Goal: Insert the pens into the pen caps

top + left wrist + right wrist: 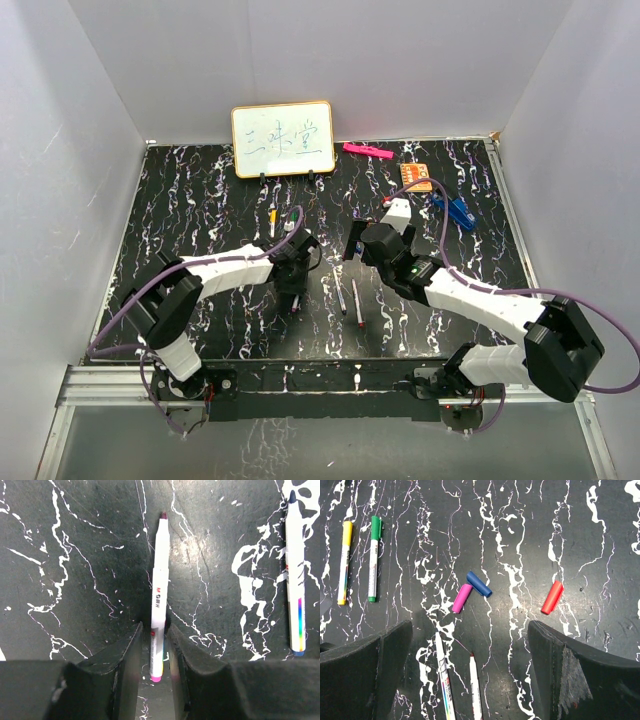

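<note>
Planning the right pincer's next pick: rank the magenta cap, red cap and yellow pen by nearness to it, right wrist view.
1. Magenta cap, centre, just ahead.
2. Red cap, view's right.
3. Yellow pen, view's far left.

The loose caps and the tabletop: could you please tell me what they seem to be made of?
The red cap, pink cap and blue cap look like smooth moulded plastic: even colour, soft sheen. The tabletop looks like black marble-patterned laminate, possibly stone, faintly glossy.
</note>
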Available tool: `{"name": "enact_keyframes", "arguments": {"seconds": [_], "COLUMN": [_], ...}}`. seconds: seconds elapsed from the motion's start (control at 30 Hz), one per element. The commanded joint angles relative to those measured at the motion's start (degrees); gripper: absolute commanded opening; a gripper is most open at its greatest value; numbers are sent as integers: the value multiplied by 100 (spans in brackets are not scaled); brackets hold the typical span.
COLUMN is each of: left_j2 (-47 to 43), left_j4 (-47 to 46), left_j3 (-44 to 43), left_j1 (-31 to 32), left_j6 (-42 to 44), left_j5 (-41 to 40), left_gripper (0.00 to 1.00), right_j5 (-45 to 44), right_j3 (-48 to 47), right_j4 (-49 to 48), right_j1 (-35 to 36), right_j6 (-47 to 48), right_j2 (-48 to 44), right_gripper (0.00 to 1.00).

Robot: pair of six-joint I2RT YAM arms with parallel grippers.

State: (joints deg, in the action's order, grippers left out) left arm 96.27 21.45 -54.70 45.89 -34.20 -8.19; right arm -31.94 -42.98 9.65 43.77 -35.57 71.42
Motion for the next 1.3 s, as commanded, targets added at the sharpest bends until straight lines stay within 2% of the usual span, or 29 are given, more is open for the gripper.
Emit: {"name": "enact_keyframes", "arguments": {"seconds": [0.0,0.1,0.27,0.43,0.73,0.97,1.17,1.27], "left_j2": [612,745,958,1054,-69,-1060,-1715,-1955], "left_j4": [401,358,356,465,443,951,1031,1080], "left_j3": [282,305,379,421,772,718,795,779], "left_j1": [-54,-46,-45,-45,-50,-45,-45,-45], "left_j6": [104,97,75,146,137,179,146,129], "left_j5": [-377,-313,-290,-221,-276,-616,-610,-635], "left_gripper": [27,24,0,0,0,0,0,0], "right_j5": [-66,-112,-183,-13,169,150,158,169], "right_j3": [-219,-241,-239,-226,-881,-1442,-1735,-1836], "right_j4": [-252,-249,-209,-222,427,757,917,979], "right_j1": [-8,-6,-6,-3,0,3,6,8], "right_j6": [-208,-254,-379,-482,-901,-1140,-1226,-1283], "right_j2": [19,6,-77,-45,891,1552,2000,2205], "right_gripper": [98,98,98,95,58,47,43,37]}}
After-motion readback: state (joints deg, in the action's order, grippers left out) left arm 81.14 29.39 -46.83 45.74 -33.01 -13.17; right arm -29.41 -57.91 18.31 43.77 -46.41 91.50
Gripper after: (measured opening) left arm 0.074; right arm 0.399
